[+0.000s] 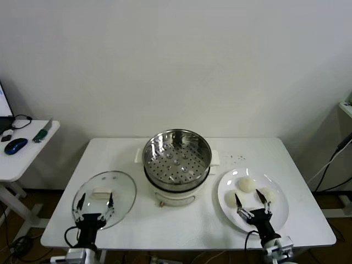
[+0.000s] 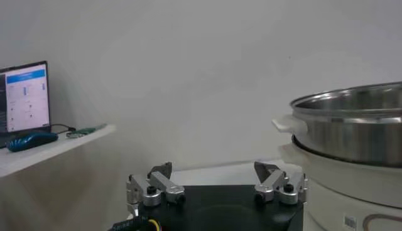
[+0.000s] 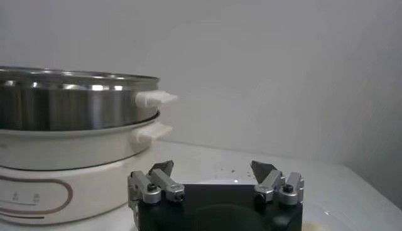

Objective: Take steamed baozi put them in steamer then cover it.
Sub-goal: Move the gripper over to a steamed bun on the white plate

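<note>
I see the round shiny stainless-steel steamer basket (image 1: 176, 157) on its cream pot base, holding nothing. To its right, a flat white plate (image 1: 278, 217) carries three cream-white round baozi (image 1: 246, 184); my right pincer (image 1: 252, 202) hangs open over them. Left of the steamer, the clear glass cover (image 1: 104, 197) lies on the white surface (image 1: 187, 225) under my open left pincer (image 1: 95, 204).

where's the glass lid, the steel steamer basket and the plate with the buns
Round clear glass lid (image 1: 122, 186), head view, bare glass right of its cream handle.
Shiny stainless-steel steamer basket (image 1: 176, 161), head view, perforated floor.
Flat white plate (image 1: 224, 191), head view, bare left rim beside the buns.
</note>
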`<state>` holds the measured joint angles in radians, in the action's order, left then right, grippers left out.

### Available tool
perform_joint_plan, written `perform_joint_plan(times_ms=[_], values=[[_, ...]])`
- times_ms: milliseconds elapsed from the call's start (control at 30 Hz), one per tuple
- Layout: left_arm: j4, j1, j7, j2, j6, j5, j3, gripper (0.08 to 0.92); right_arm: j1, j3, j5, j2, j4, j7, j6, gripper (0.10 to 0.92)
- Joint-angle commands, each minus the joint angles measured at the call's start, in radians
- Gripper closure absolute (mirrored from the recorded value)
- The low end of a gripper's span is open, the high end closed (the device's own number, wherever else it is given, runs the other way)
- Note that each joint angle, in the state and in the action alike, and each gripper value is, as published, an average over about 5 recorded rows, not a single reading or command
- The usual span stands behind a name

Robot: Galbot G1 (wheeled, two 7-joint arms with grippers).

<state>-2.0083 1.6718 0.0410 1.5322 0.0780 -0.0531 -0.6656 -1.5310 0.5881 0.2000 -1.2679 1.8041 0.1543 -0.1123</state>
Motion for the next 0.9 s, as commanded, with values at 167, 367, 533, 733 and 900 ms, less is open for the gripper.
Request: perform_joint_plan(times_ms=[167,367,533,733,900], values=[[-0.010,0.004,0.009,0.000,0.006,-0.009,0.002,0.177,0.150,0.007,-0.018,0.285,-0.002,0.194,0.281,0.203],[-0.020,0.016,0.006,-0.006,0.015,-0.017,0.007,0.177,0.304,-0.058,-0.063,0.610,-0.117,0.544,0.361,0.203],[-0.016,0.019,0.006,-0.014,0.019,-0.017,0.008,0.177,0.552,-0.263,-0.115,0.787,-0.247,0.790,0.321,0.203],[-0.023,0.023,0.006,-0.024,0.007,-0.001,0.003,0.177,1.075,-0.725,-0.167,0.858,-0.423,0.945,0.251,0.203],[-0.036,0.010,0.007,-0.016,-0.018,0.007,0.005,0.177,1.450,-1.141,-0.195,0.819,-0.535,0.989,0.241,0.203]])
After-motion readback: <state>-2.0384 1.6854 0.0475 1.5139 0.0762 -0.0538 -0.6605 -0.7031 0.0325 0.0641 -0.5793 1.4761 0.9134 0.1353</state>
